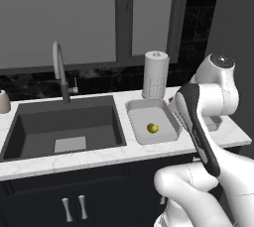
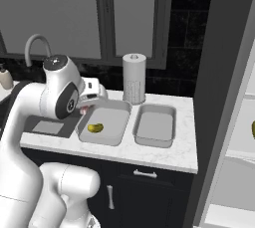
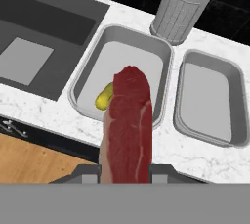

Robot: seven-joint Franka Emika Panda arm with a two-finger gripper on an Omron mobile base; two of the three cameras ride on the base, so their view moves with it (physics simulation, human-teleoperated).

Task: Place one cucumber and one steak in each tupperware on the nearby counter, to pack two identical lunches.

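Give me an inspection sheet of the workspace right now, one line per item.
Surface: white marble counter, dark sink set into it.
Job's things: one cucumber lying in the left tupperware; right tupperware holds nothing; steak held above the left one.
Clutter: paper towel roll behind the trays, faucet, a soap bottle by the sink.
Grippers: gripper, jaws shut on the steak.
Cables: nothing seen.
Surroundings: window, dark backsplash, navy cabinets with silver handles.

Red streaked steak point(image 3: 128, 125); yellow-green cucumber point(image 3: 103, 96); grey tupperware point(image 3: 85, 69); white marble counter point(image 3: 166, 152)
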